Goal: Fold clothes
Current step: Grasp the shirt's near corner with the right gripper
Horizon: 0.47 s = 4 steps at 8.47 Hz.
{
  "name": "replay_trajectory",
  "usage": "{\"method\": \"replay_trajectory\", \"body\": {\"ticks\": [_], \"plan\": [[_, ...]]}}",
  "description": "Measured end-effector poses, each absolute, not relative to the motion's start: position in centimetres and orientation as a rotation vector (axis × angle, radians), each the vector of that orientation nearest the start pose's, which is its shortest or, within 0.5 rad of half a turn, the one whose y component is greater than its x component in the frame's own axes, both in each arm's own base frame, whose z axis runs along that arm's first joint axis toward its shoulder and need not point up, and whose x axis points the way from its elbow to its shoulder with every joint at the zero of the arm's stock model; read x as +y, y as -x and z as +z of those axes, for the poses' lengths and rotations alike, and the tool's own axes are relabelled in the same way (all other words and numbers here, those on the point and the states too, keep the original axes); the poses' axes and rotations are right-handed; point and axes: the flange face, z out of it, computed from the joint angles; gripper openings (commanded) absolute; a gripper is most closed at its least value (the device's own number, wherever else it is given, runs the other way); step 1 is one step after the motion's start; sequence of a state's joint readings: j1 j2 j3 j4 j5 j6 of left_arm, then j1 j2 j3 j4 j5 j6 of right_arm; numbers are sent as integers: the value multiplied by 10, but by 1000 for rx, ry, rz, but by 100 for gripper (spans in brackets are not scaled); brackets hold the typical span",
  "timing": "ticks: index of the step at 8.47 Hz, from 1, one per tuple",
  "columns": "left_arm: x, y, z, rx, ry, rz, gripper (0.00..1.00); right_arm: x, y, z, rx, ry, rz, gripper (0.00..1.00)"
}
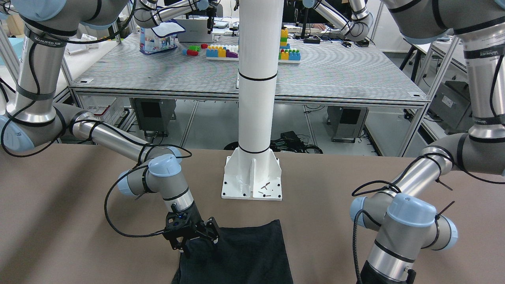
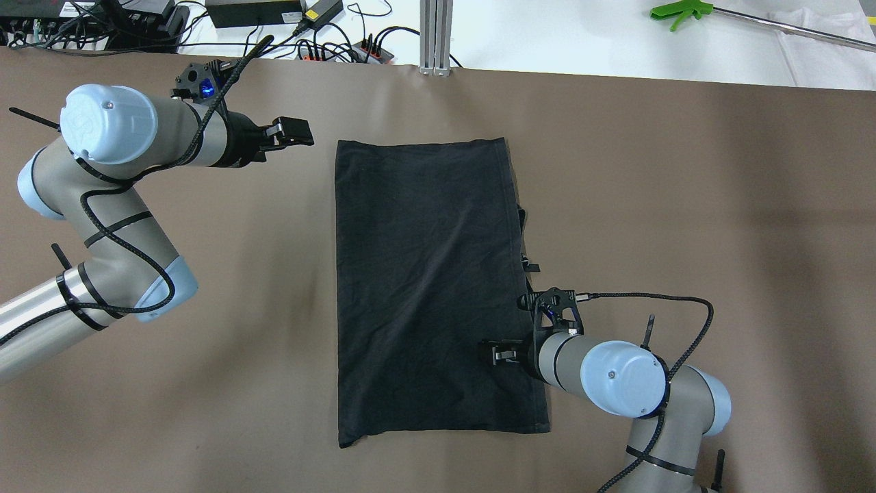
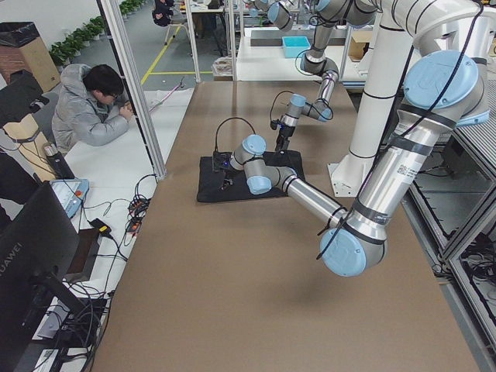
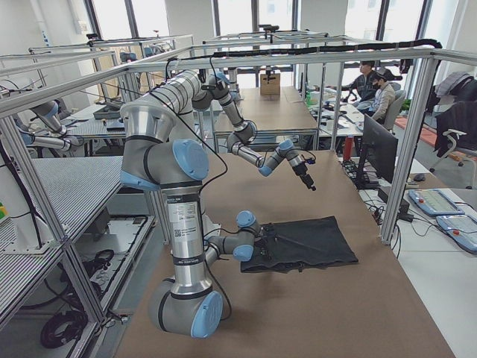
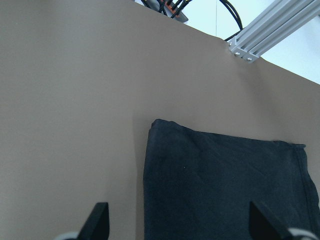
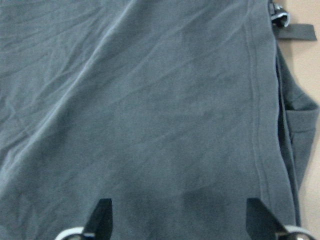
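Bare table (image 2: 684, 205) either side of the garment (image 2: 431, 287), white post base (image 1: 252, 181) — robot's edge, frame post (image 2: 436, 34) opposite

So both arms are bent at the elbow and reaching inward. The left pincer (image 2: 293, 132) hangs up in the air with its jaws spread wide; the right pincer (image 2: 494, 352) sits way lower, wrist pointing steeply down, jaws wide apart too.
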<state>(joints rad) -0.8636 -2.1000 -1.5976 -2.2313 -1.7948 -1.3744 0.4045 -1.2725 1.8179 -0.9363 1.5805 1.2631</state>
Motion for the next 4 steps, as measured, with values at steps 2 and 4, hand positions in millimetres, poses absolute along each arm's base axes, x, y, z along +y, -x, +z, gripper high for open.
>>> {"method": "replay_trajectory", "body": {"ticks": [2,4], "plan": [[-584,-353,263,1153,-447,-446,100,-344,477,304,-1176,-317,190,95],[-585,-353,263,1150,-452,-449,100,-335,469,318,-1222,-217,332,94]]}}
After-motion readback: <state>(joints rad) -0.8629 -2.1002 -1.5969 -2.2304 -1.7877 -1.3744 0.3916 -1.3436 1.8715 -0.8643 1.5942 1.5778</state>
